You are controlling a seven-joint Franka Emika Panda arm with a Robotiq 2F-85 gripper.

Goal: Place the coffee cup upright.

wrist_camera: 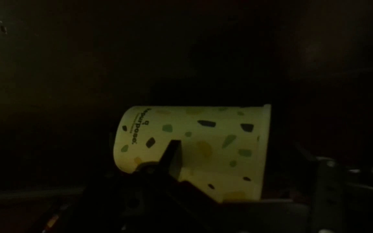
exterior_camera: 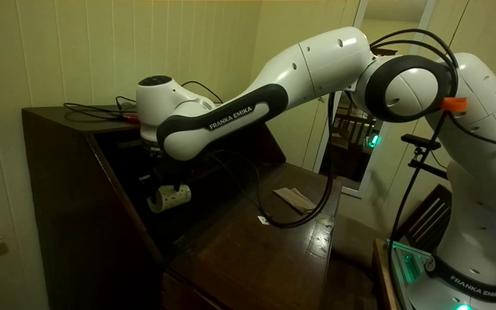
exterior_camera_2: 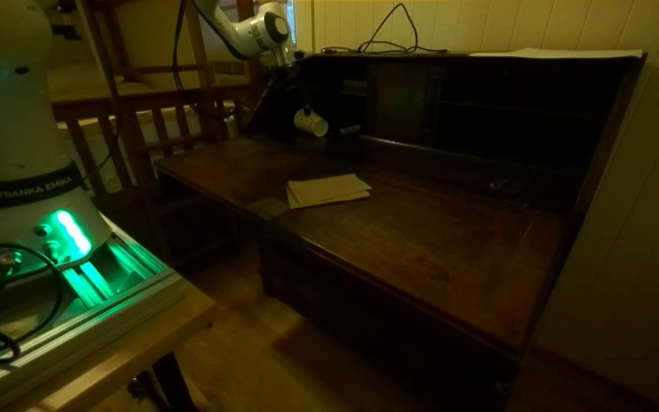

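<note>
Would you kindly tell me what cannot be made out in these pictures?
Inside of the coffee cup: wrist view, hidden by its own wall.
Part of its side: wrist view, behind a gripper finger.
Small print on its side: wrist view, too small and dim.
Desk interior: both exterior views, mostly lost in shadow.
Robot arm: an exterior view, partly beyond the top edge.

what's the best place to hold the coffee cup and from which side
Probably pinch the coffee cup across its side wall, about midway along, coming from above: it's tipped sideways, so its gently tapered wall faces up, while the open rim points aside.
</note>
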